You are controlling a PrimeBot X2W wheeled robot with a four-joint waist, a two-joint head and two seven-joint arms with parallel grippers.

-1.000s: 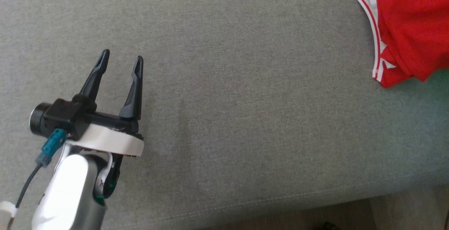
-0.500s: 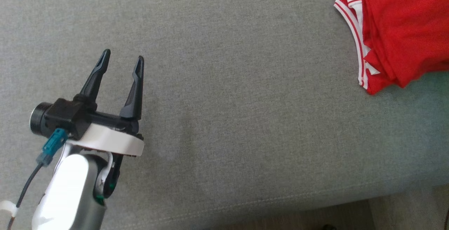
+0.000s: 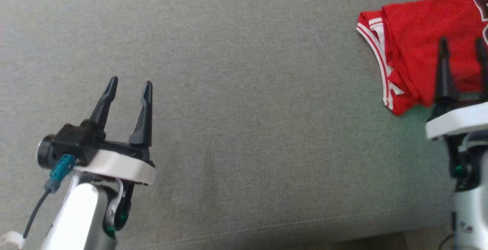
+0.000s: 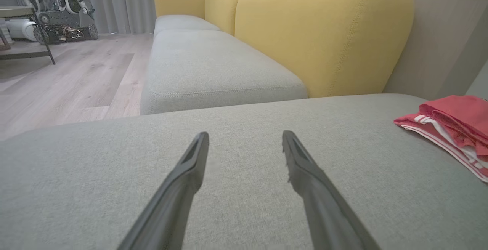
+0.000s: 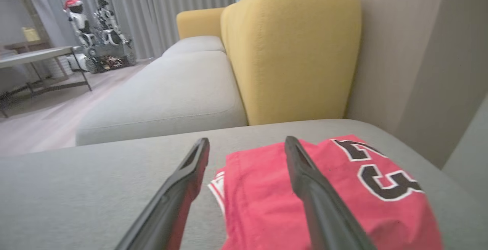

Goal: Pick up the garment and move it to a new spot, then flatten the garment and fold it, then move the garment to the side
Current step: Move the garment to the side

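Head view: we find the garment (image 3: pixel 411 40), a red jersey folded into a bundle, lying on the grey sofa seat (image 3: pixel 244 90) directly under and ahead of the right fingers (image 3: pixel 443 71), which stand wide apart and hold nothing. The left fingers (image 3: pixel 143 112), equally wide and empty, have it far off to their right. In the right wrist view its white-striped edge (image 5: pixel 218 189) falls between the fingers, and the bulk lies right of them. The long axis appears crosswise to the fingers. We judge the right arm nearer.
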